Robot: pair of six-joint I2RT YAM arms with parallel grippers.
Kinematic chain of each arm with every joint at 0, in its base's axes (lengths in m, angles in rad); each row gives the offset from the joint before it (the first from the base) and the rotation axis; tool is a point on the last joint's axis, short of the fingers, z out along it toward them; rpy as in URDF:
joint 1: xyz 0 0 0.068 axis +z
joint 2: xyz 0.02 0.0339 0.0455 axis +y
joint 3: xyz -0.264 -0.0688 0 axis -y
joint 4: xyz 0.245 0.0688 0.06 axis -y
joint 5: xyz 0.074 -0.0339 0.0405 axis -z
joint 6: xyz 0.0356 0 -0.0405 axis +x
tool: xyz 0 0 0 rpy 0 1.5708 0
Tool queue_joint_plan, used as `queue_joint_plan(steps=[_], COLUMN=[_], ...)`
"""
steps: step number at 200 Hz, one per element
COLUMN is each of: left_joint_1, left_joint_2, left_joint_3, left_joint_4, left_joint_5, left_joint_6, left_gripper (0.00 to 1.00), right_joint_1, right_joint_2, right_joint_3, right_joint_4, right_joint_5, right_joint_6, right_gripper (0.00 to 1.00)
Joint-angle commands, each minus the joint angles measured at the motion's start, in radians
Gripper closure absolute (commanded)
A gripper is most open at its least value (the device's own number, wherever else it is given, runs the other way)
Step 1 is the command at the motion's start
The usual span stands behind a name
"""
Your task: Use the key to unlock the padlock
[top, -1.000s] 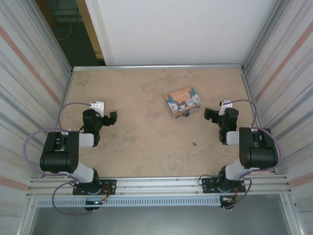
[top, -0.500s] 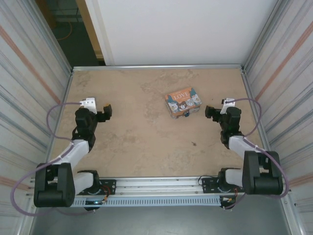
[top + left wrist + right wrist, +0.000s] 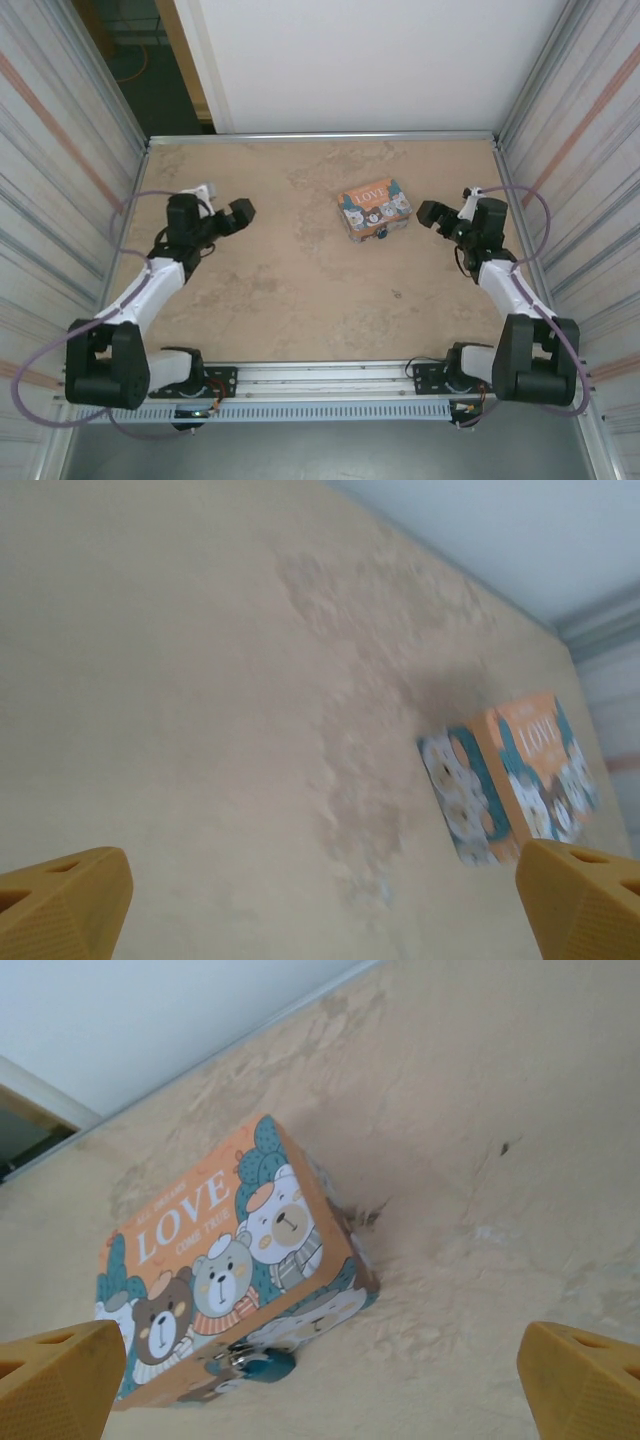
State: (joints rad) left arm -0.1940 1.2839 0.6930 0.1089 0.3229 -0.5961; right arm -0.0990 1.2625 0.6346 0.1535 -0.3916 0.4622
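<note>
Two tools wide apart, empty: left tool (image 3: 320, 900) well away from LOVE box (image 3: 215, 1250), right tool (image 3: 322, 1378) near it; padlock (image 3: 265, 1364) on box front looks locked; every step left

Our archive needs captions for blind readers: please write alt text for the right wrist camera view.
An orange-and-teal box printed LOVE with cartoon bears lies on a tan table, a small teal padlock at its near side. The right gripper is open, its yellow fingertips in the bottom corners.
</note>
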Motion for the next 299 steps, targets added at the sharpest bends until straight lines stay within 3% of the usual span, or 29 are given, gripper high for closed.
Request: queue_joint_plan(steps=[1,68,172,239,299], left_joint_1=[-0.07,-0.292,-0.415,-0.438,-0.436], left_joint_2=[0.07,0.386,0.735,0.805,0.752], left_joint_3=[0.047,0.232,0.536,0.643,0.615], left_joint_4=[0.055,0.19,0.254,0.218,0.196], left_joint_5=[0.053,0.099,0.21,0.231,0.22], left_joint_6=[-0.112,-0.218,-0.318,-0.32,-0.292], left_gripper=[0.01,0.01,0.01,0.01,0.01], right_joint_1=[-0.007,-0.005,0.054,0.091,0.15], right_joint_2=[0.064,0.326,0.516,0.533,0.45], right_joint_3=[0.05,0.191,0.328,0.348,0.28], right_joint_4=[0.013,0.062,0.057,0.032,0.015], right_joint_5=[-0.072,-0.234,-0.287,-0.338,-0.347], right_joint_6=[0.059,0.017,-0.045,-0.079,-0.082], right_gripper=[0.01,0.01,0.01,0.01,0.01])
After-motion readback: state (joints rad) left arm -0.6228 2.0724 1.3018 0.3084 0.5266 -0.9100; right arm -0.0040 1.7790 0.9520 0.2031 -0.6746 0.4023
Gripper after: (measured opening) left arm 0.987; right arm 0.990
